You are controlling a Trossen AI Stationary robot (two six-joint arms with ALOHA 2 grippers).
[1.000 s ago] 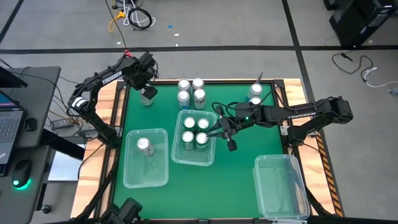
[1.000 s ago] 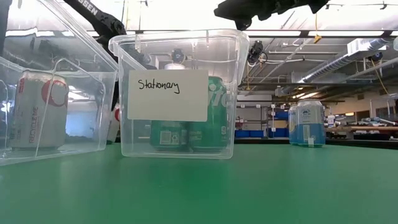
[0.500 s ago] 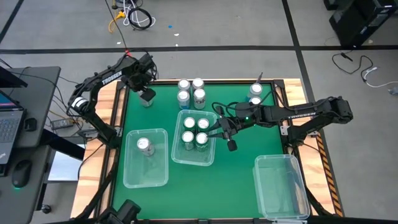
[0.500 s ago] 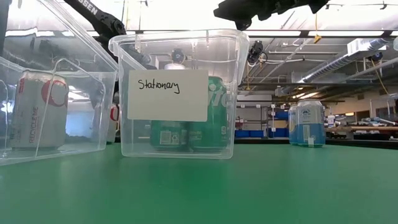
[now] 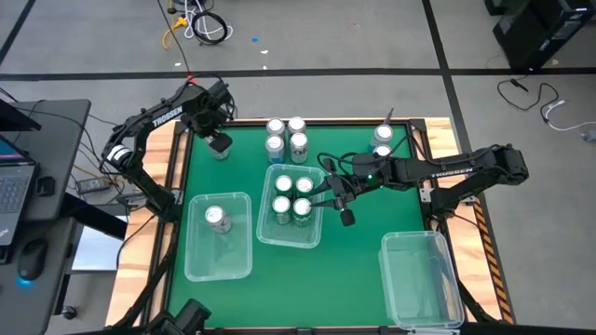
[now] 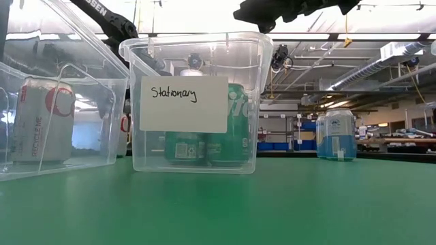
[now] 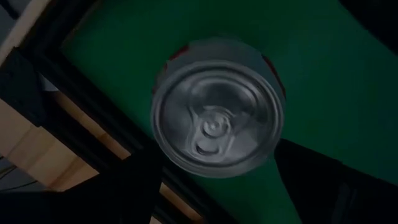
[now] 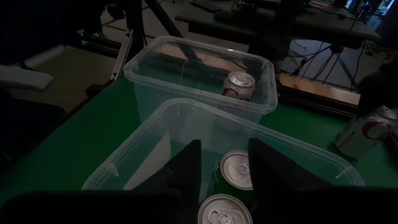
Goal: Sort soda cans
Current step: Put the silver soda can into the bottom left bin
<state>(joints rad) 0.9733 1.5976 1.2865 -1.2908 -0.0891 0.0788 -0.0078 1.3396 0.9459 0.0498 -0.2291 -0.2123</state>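
Green cans fill the middle bin under the parted right gripper; left gripper gapes above a can.

Three clear plastic bins rest on the green table; the middle bin bears a white label reading "Stationary". A laptop and mouse occupy the side desk.

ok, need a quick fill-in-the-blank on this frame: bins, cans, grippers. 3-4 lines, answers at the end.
1. The middle bin holds ___ green cans.
2. The paper label on that bin reads ___.
3. The left gripper hovers over a can standing on the ___ mat.
4. The bin nearest the right arm holds ___ cans.

Missing words: four; Stationary; green; no
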